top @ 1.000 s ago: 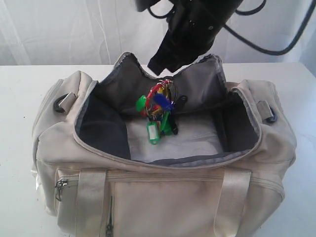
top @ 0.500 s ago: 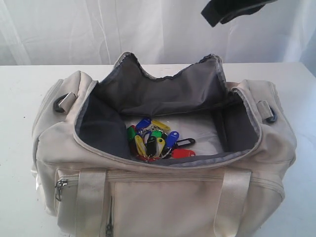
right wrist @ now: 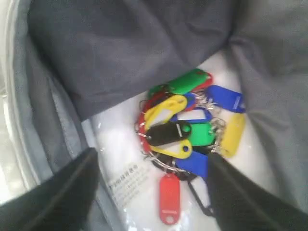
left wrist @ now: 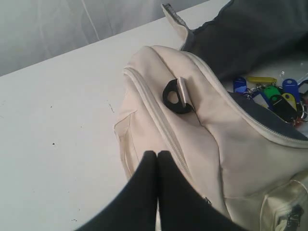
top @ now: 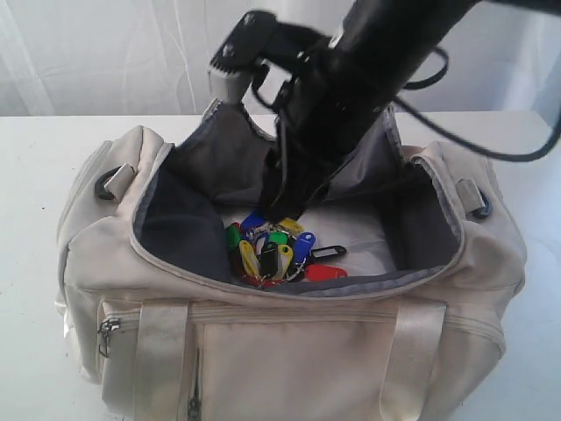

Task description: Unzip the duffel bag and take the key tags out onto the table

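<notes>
Cream fabric duffel bag (top: 289, 351) with dark grey lining, unzipped and gaping on wide white speckled table (top: 35, 175); bunch of red, blue, green and yellow plastic key tags (top: 276, 254) inside on its pale floor. Right gripper (right wrist: 151, 161) down in the opening, jaws spread wide over the tags, gripping nothing; left gripper (left wrist: 156, 159) pinched closed and empty, by the bag's end near a black strap ring (left wrist: 174, 96).

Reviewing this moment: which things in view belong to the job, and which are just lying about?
Belongs to the job:
- duffel bag, unzipped
- key tags, lying inside it
- table
- right gripper, open over the tags

Just there:
- left gripper, shut, beside the bag
- strap ring
- plastic sheet under the tags
- curtain
</notes>
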`<state>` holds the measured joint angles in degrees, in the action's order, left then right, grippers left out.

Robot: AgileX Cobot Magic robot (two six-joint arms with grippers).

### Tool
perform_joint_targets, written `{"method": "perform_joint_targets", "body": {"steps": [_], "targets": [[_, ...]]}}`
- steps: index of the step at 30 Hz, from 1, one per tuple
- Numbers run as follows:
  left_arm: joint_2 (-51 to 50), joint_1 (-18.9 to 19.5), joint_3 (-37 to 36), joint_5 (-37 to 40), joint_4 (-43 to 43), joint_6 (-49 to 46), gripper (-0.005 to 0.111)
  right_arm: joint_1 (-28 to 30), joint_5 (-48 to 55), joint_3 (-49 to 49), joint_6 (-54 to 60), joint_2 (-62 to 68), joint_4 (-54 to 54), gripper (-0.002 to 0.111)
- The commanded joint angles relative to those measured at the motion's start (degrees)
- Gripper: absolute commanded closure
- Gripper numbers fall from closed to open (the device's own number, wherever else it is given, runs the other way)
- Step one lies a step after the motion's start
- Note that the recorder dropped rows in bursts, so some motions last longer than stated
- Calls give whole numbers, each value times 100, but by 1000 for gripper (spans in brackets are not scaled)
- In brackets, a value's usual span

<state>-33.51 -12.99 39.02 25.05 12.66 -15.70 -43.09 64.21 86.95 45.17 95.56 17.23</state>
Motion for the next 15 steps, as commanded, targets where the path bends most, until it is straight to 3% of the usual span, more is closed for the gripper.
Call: {"method": "perform_joint_targets", "body": {"steps": [1,13,15], "targets": [[48,-37,-31,-15,106,53,107,-296,-199,-39,114,598,-46,21],[48,-37,-31,-15,183,53,107,-448,-774,-39,-129,1948,-530,22],[48,-37,-31,-15,183,53,107,-448,-721,-39,-577,2187,-669,27]]}}
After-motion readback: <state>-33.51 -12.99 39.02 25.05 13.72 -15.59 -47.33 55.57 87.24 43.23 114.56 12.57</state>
